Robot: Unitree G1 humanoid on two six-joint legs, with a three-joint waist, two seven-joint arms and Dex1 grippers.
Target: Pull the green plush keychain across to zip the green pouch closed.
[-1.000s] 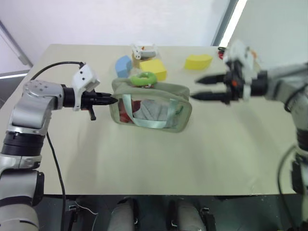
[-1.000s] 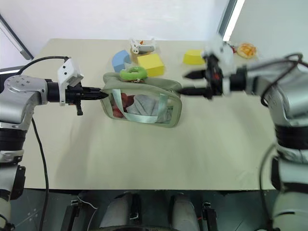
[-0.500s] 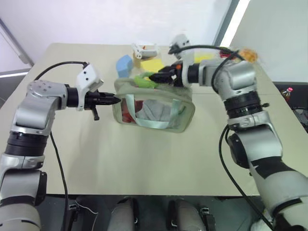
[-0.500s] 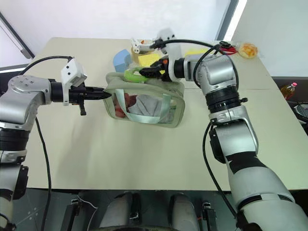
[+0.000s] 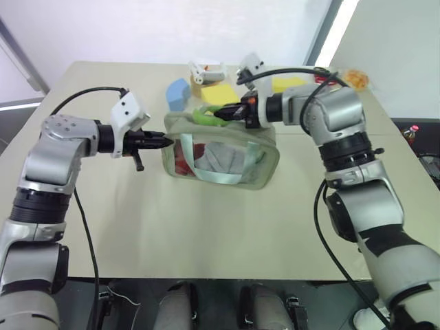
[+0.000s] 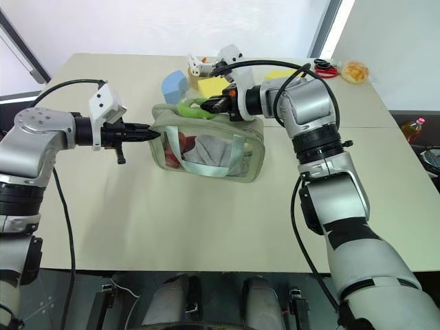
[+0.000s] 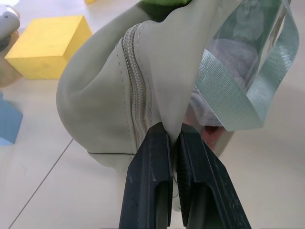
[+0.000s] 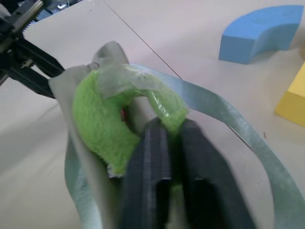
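Right gripper point(image 8: 171, 143), spread a second ago, now clenched on green plush keychain point(image 8: 102, 126) at green pouch point(image 5: 220, 155) 12 o'clock; left gripper point(image 7: 172, 143) kept pinching 9 o'clock end, so zipping is judged ready.

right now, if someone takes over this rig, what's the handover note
Left gripper: shut on the left end fabric of the green pouch, bracing it.
Right gripper: shut on the green plush keychain at the top of the pouch, near its left end.
The pouch lies on the table in front of the yellow and blue foam blocks.
Done: both grips are set.
Left: pull the keychain across toward the pouch's right end to run the zipper shut, holding the left end steady; the pull does not look started yet.
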